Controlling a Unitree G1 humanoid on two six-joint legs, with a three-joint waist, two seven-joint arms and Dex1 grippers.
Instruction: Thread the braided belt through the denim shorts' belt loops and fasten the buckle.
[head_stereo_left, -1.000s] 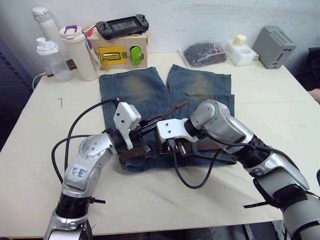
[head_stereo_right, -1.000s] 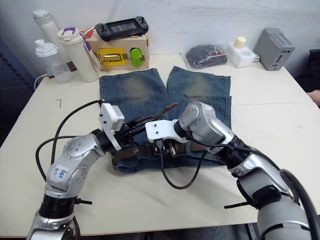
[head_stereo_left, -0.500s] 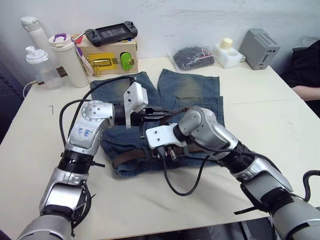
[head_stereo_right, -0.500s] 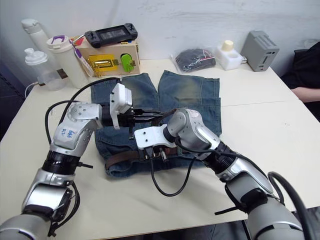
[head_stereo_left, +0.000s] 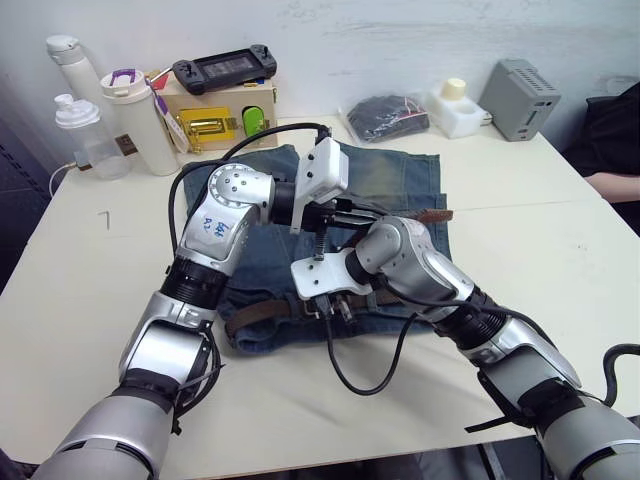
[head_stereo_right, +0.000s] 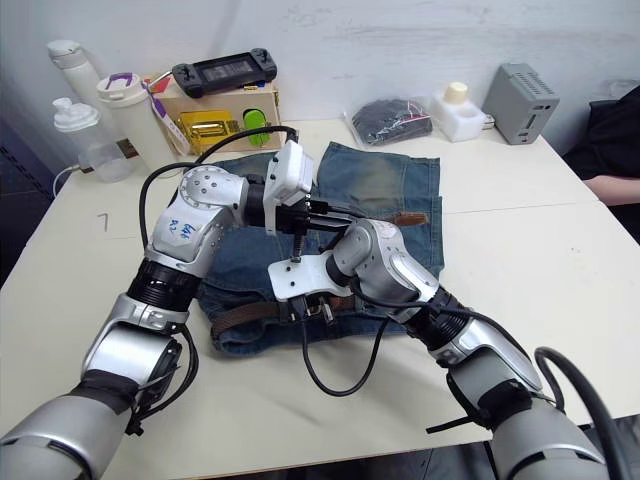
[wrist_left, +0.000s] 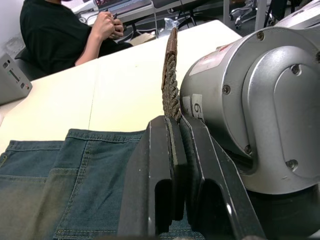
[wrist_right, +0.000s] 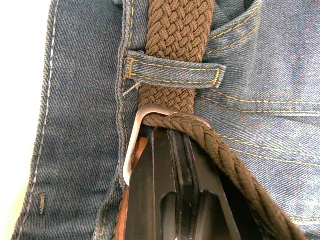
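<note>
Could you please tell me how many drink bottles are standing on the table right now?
3, all at the table's far left corner: a tall white bottle, a clear shaker bottle, and a white purple-lidded tumbler. None seem hidden.

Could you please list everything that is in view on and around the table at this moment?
denim shorts: one, faded blue, mid-table
braided belt: one, dark brown, along the waistband, its free end lifted
buckle: one, silver, at the waistband
belt loop: one shown close, blue, over the belt
bottles: three, white and clear, far left corner
wooden box: one, with yellow latch, behind the shorts
game console: one, black, on the box
black pouch: one, far side
grey box: one, far right
person: one, in black, beyond the table
left hand: shut on the belt
right hand: at the buckle
</note>
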